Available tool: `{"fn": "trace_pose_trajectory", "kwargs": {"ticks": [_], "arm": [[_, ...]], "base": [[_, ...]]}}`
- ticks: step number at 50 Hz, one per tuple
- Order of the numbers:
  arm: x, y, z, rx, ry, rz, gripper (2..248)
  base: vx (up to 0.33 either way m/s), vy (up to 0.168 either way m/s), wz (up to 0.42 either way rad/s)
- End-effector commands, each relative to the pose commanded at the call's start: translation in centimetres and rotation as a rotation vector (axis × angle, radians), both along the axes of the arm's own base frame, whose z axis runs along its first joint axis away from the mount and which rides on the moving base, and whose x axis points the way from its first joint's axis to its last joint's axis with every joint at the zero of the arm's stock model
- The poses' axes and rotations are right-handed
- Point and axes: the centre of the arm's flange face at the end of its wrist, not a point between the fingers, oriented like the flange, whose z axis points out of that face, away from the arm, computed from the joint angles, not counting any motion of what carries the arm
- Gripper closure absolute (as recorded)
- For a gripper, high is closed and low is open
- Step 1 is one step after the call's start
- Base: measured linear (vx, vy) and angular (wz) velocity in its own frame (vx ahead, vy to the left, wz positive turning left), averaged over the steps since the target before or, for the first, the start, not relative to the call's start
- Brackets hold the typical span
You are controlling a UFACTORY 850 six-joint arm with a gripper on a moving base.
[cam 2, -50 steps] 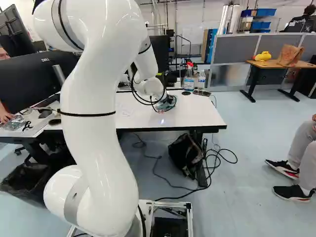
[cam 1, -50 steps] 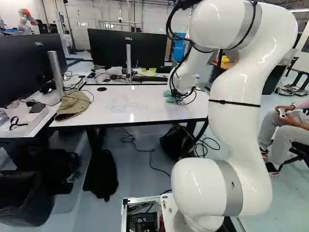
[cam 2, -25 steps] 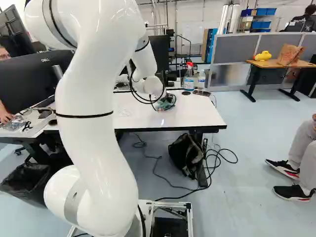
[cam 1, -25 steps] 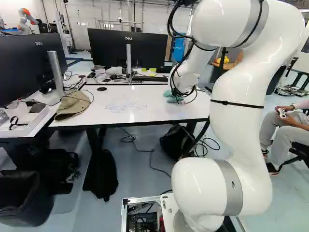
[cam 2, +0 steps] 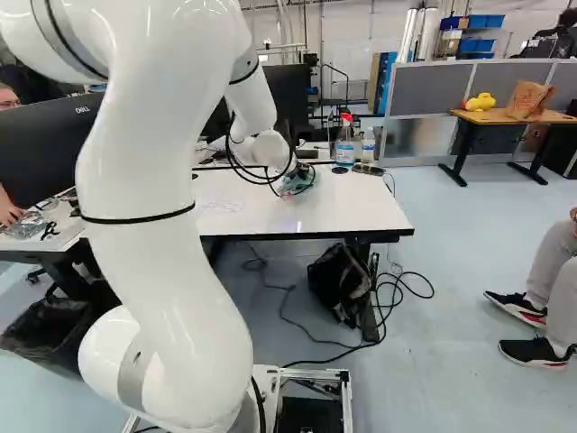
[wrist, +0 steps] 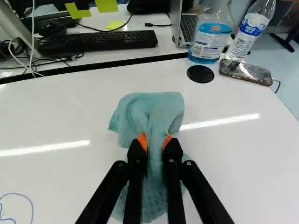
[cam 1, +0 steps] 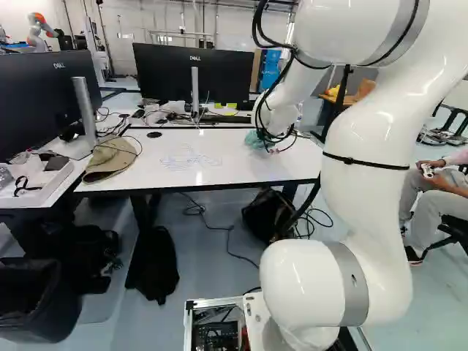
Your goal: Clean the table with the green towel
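At the table's right part in the left base view, my gripper (cam 1: 272, 146) is mostly hidden by cables and wrist. The green towel (cam 1: 254, 139) shows beside it. In the wrist view my gripper (wrist: 154, 142) is shut on the towel (wrist: 154, 109), pinching a fold between orange pads; the cloth spreads ahead of and below the fingers, over the white table (wrist: 84, 116). Whether its underside touches the tabletop everywhere I cannot tell. Blue scribbles (cam 1: 190, 159) mark the table left of the towel in the left base view; one blue line (wrist: 31, 205) shows beside the gripper in the wrist view.
Beyond the towel stand a spray bottle (wrist: 211, 32), a water bottle (wrist: 251, 28), a phone (wrist: 246, 72) and a black disc (wrist: 200, 73). A cap (cam 1: 110, 159) and monitors (cam 1: 191, 73) are on the desks. Another robot (cam 1: 40, 31) stands far back.
The arm has leaned over, its upper part shifting right in the left base view and left in the right base view. The held towel has moved slightly left with the gripper. The base has stayed put.
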Motion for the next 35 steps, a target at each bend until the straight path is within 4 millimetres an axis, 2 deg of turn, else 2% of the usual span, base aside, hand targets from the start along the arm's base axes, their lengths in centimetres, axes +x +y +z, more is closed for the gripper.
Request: {"fn": "trace_pose_trajectory", "kwargs": {"ticks": [21,35], "arm": [[-1.9,3.5,2.6,-0.004,-0.037,0.059,199],[-3.3,5.7,2.6,-0.003,-0.033,0.099,199]], "base": [[0.000,0.000,0.000],[0.000,0.000,0.000]]}}
